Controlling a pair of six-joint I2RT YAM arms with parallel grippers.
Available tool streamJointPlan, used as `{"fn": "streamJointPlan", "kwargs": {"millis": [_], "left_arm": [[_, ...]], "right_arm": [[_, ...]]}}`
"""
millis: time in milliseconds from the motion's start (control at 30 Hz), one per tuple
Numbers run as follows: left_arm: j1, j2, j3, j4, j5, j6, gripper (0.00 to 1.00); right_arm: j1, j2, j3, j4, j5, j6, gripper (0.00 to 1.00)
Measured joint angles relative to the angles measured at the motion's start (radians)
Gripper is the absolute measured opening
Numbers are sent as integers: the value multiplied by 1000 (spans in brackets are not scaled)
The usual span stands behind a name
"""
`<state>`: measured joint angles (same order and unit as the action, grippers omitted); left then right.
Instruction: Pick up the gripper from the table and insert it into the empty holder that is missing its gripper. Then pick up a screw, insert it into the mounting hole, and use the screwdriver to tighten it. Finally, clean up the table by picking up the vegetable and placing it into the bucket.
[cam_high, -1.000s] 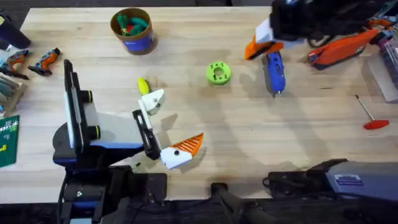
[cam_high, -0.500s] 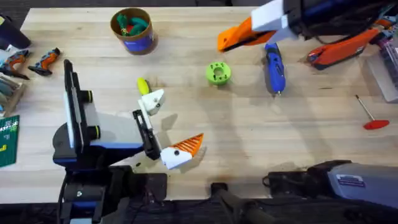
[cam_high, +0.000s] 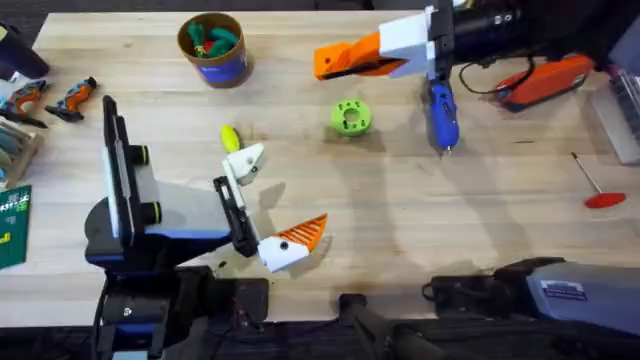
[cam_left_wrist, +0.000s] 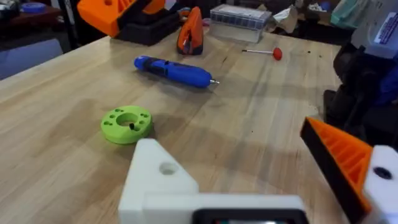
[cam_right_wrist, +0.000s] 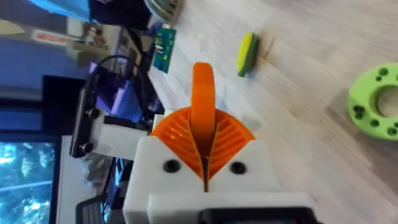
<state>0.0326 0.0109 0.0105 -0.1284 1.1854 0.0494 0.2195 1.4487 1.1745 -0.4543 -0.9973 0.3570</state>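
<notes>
The right pincer (cam_high: 352, 60) hovers above the far part of the table (cam_high: 420, 220), its two orange ribbed pads (cam_right_wrist: 231, 135) pressed together on the orange wedge gripper (cam_right_wrist: 202, 84), which sticks out past the fingertips (in the overhead view its end pokes out at the pincer's front (cam_high: 322, 62)). Just below and behind this pincer lies the blue screwdriver (cam_high: 441, 115), flat on the wood with its metal bit pointing toward the near edge. The lime-green disc (cam_high: 350, 117) sits near the pincer's tip, on the side toward the robot, and a thin rod with a red handle (cam_high: 597, 185) lies well apart, off toward the right edge. The left pincer (cam_high: 285, 192) is spread wide: one finger carries an orange ribbed tip (cam_high: 305, 235), while the other is the bare white holder (cam_high: 247, 160), with a round hole in its face seen from the left wrist (cam_left_wrist: 158, 177). The yellow-green vegetable (cam_high: 230, 137) lies just beside the holder's outer side, on the table; whether they touch I cannot tell. The bucket (cam_high: 222, 68) stands farther out beyond the holder, upright, with green and reddish pieces inside. Ahead of the left pincer, the disc (cam_left_wrist: 127, 123) is nearest and the screwdriver (cam_left_wrist: 174, 70) lies beyond it.
</notes>
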Motion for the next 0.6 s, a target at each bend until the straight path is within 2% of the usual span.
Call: {"fn": "streamJointPlan", "kwargs": {"millis": [167,433,600], "left_arm": [[0,0,0,0,0,0,985],[0,0,0,0,0,0,985],[0,0,0,0,0,0,985]], "right_arm": [[0,0,-92,276,-78,134,14],[0,0,-292,939,-197,502,14],[0,0,-416,1137,-239,697,14]]}}
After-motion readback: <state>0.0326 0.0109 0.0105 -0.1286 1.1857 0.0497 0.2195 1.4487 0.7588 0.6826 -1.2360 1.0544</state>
